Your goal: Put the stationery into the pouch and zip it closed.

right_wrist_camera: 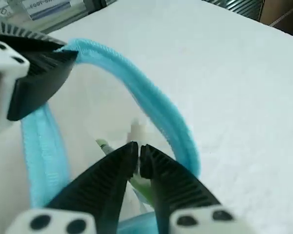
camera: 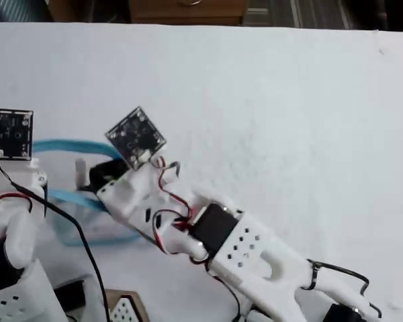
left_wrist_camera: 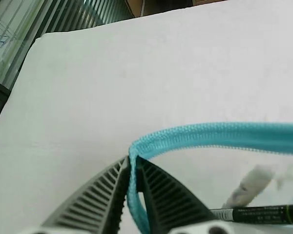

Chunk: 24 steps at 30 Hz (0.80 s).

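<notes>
Left gripper (left_wrist_camera: 132, 165) was clamped shut on the blue trim of the pouch (left_wrist_camera: 219, 135). The rim curved away from it in an open loop. Right wrist view gave the other side: right gripper (right_wrist_camera: 137, 147) at the pouch mouth, jaws almost together with only a thin slit, a green pen (right_wrist_camera: 144, 191) beyond them. Left wrist view showed the pen barrel beside a blurred white item (left_wrist_camera: 249, 184). High view placed the pouch flat on the table (camera: 269, 100), left part, right arm's wrist over it.
</notes>
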{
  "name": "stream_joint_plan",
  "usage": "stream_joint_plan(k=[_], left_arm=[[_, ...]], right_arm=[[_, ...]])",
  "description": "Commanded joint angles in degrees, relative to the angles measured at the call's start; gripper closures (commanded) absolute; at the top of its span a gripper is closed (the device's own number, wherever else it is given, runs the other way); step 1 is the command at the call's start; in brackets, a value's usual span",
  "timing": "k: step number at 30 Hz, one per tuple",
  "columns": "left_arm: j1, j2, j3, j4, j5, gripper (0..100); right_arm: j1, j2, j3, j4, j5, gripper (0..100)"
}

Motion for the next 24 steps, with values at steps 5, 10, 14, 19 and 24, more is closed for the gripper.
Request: stream_joint_plan(k=[5,10,14,19,24], left_arm=[[-0.75,2.42,11.69,1.49,0.26,98],[-0.75,2.42,11.69,1.41,0.26,98],[-0.75,2.33,11.69,1.49,0.26,98],[-0.57,2.24,11.69,1.49,0.26,98],[-0.57,2.24,12.66,1.49,0.26,98]], right_arm=[[0.13,-4.62,-25.32,9.63,0.44,98.1],[5.23,-4.62,-38.33,17.54,0.62,98.1],[7.08,-4.53,-38.07,32.04,4.48,98.1],[2.33,-4.62,-33.67,44.35,10.37,94.8],[-6.64,-5.14,-23.12,45.14,10.37,67.6]])
